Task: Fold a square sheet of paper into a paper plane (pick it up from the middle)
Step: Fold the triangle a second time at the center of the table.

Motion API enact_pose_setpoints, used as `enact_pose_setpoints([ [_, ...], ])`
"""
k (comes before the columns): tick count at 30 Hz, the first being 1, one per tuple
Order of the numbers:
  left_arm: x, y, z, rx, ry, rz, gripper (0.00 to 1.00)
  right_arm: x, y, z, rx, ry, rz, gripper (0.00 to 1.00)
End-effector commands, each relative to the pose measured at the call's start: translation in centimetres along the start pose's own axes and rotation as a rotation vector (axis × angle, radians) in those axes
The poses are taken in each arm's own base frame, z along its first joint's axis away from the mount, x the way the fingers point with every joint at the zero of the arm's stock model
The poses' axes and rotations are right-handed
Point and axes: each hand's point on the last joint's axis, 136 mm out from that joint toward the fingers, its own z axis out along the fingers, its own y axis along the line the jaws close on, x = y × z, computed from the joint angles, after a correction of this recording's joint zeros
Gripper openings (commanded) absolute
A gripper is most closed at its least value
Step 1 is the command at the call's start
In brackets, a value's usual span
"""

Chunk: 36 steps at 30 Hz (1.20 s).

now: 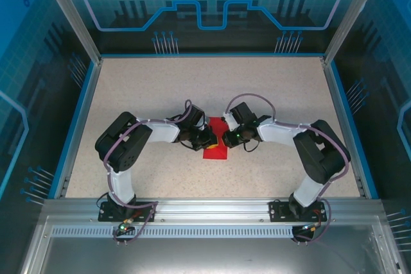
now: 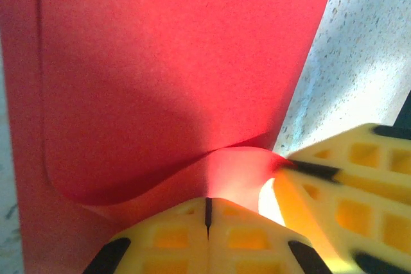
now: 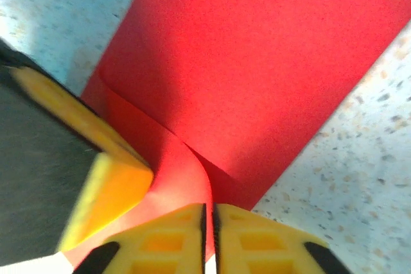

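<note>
**Left arm pinches red paper (image 1: pixel 214 153) near the table (image 1: pixel 128 94) centre**
Left gripper (image 2: pixel 207 205), at the paper's 9 o'clock, is clamped on a raised fold. Right gripper (image 3: pixel 209 215), at 3 o'clock, straddles the same ridge, jaws a slit apart.

Top view: high above, behind arm bases (image 1: pixel 122 210), looking down on whole table (image 1: pixel 270 94). Left wrist view: very close, left gripper (image 2: pixel 207 208) at bottom edge, facing across red paper (image 2: pixel 160 81). Right wrist view: equally close, right gripper (image 3: pixel 209 216) at bottom edge. All three share red paper, mid-frame in top view.
</note>
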Motion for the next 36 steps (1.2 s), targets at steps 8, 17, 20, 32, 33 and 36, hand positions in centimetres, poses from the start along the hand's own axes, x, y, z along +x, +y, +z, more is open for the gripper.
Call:
enact_pose_setpoints([
  [8,1.1,2.8,0.7,-0.089,0.018,-0.025,0.0,1.0,4.4,-3.3,-0.26,-0.014,0.162,0.16],
  [17,1.1,2.7,0.7,-0.086,0.02,-0.021,0.0,3.6,5.2,-1.2,-0.346,0.089,0.347,0.1],
  [20,1.1,2.7,0.7,-0.086,0.02,-0.021,0.0,3.4,5.8,-1.2,-0.363,0.089,0.344,0.11],
  [32,1.0,2.5,0.6,-0.085,0.019,-0.015,0.0,3.9,5.1,0.3,-0.27,0.152,0.338,0.1],
  [33,0.9,2.5,0.6,-0.083,0.019,-0.014,0.0,4.0,5.0,0.4,-0.267,0.154,0.341,0.1],
  [36,1.0,2.5,0.7,-0.084,0.022,-0.013,0.0,4.3,4.4,0.7,-0.252,0.167,0.354,0.1],
])
